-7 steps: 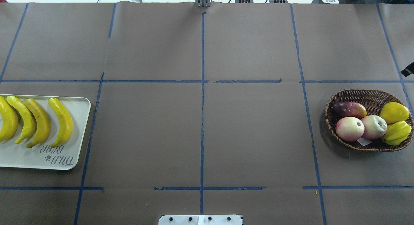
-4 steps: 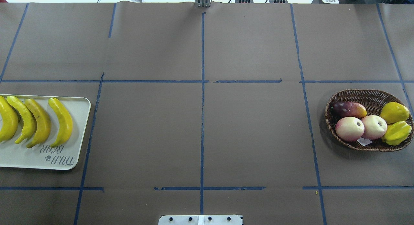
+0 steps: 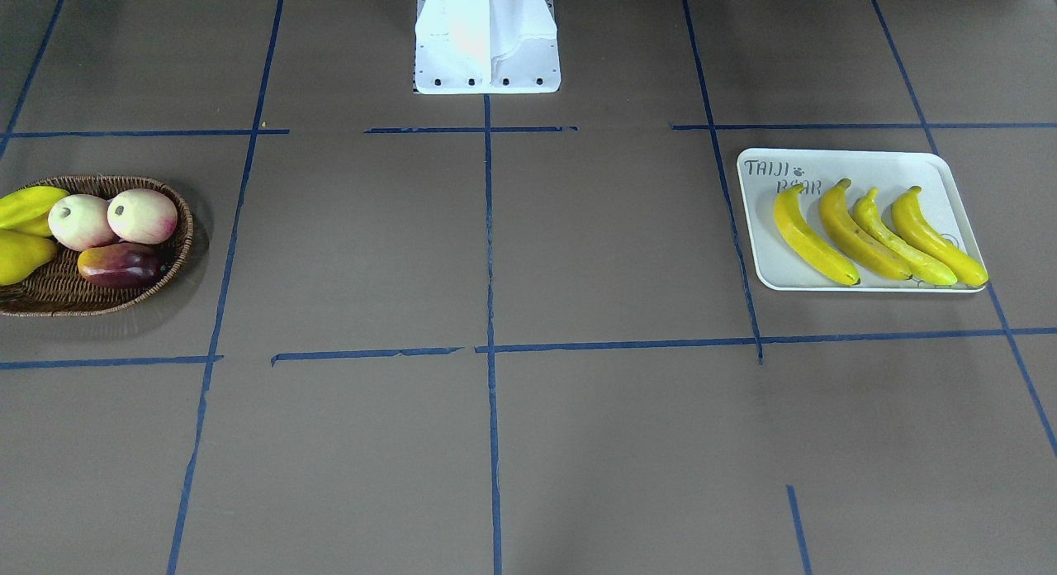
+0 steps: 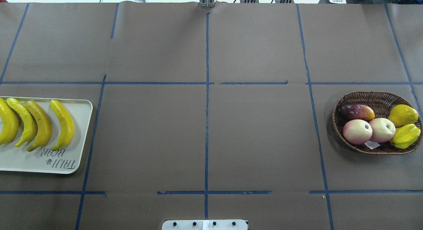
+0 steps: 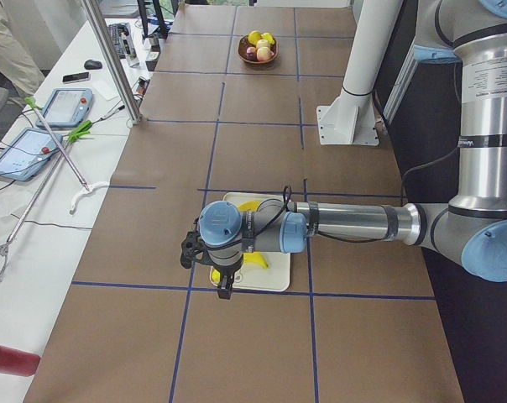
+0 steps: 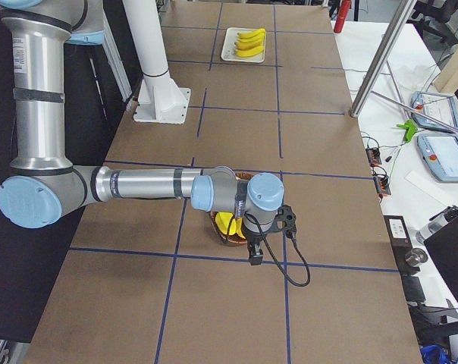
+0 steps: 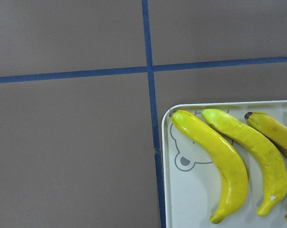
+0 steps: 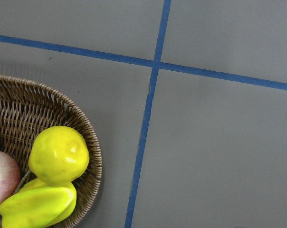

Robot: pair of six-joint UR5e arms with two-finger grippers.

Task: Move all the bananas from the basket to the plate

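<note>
Looks finished. Counted on the plate (image 4: 19,164), at the robot's left end of the desk (image 4: 257,140): all four bananas (image 4: 62,124), side by side, none stacked, long axes roughly parallel, running across the plate's short way, toward and away from the robot. Nothing long and curved left in the basket (image 4: 366,97) at the opposite end, well apart from the plate; only two pink-white apples (image 4: 357,131), a dark red mango (image 4: 357,111), a stubby yellow pear (image 4: 402,115) and a ridged yellow-green star fruit (image 4: 405,135), plus a small white tag (image 4: 372,144).

Stretched high, just off the plate's outer end, the left arm (image 5: 346,222); through its wrist camera, bananas off to the lower right, not centred beneath the jaws. Likewise reaching out over the basket's outer rim, the right arm (image 6: 145,184), with the basket off to the lower left of its wrist view. State of the left jaws and of the right jaws: seen only small in the side views, so cannot tell whether parted or closed; nothing held showing in either wrist view.

Judged next: no further grasp called for. For any straightening of a banana, left arm by far the nearer; pinch best taken across the width at mid-length, square to the long axis
</note>
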